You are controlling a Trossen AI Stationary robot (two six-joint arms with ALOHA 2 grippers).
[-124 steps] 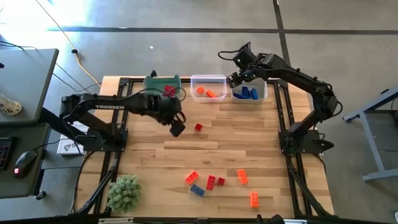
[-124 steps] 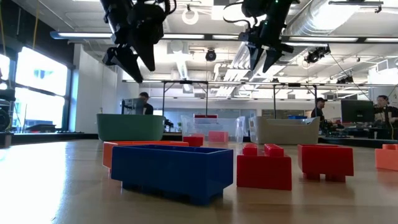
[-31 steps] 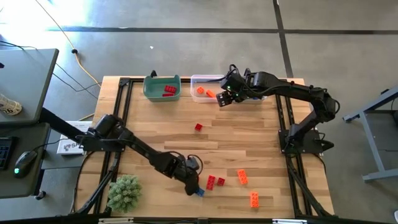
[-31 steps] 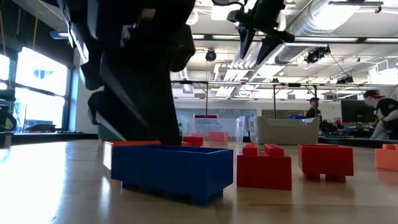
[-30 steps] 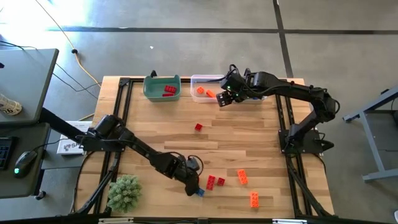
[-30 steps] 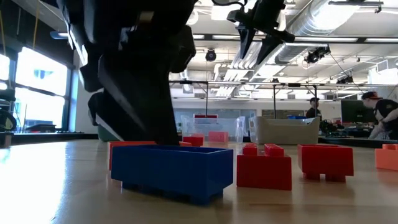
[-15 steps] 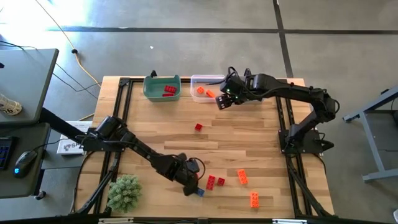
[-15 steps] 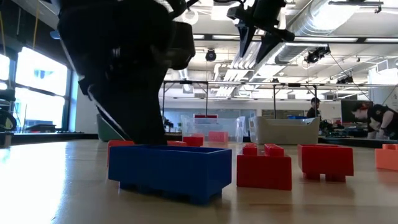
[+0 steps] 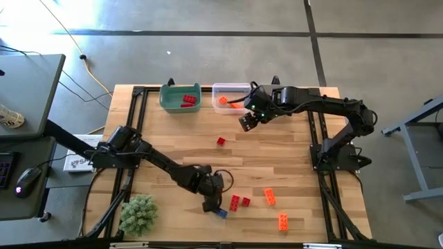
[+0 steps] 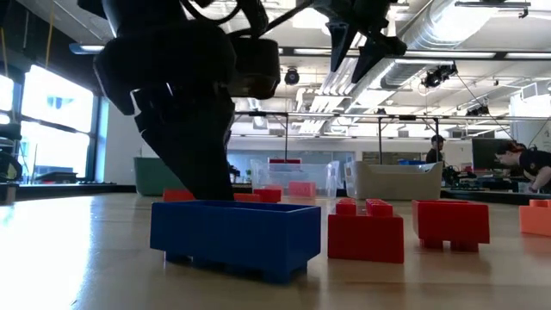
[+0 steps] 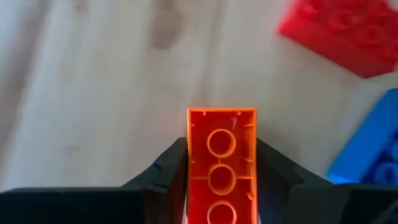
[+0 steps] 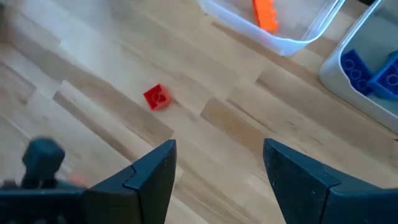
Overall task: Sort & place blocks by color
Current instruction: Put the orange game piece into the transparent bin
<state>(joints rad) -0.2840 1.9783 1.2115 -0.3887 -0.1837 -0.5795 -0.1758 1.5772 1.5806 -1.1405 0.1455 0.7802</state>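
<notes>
My left gripper [image 9: 210, 201] is low over the table near its front edge, shut on an orange brick [image 11: 222, 162] whose hollow underside faces the wrist camera. A blue brick [image 9: 220, 213] and two red bricks [image 9: 235, 202] lie just to its right. Two more orange bricks [image 9: 269, 197] lie farther right, and a small red brick [image 9: 221, 141] sits mid-table. My right gripper [image 9: 247, 123] hangs open above the table, in front of the clear bin [image 9: 223, 88], with nothing between its fingers. My left gripper pinches the orange brick's two long sides [image 11: 190, 163] between its two fingers [image 11: 171, 168]. The fingers come from above, pointing down, and lie across the brick. Whether the brick is clear of the table, I cannot tell.
A green bin [image 9: 168, 101] with red bricks stands at the far edge, left of the clear bin with an orange brick [image 12: 264, 14]. The grey bin [image 12: 333, 70] holds blue bricks. A fuzzy green ball [image 9: 138, 213] sits at the front left corner. People show in the room behind.
My left gripper has shut on the orange brick beside the blue one. My right gripper has moved away from the bins, toward the table's middle and near edge, staying open.
</notes>
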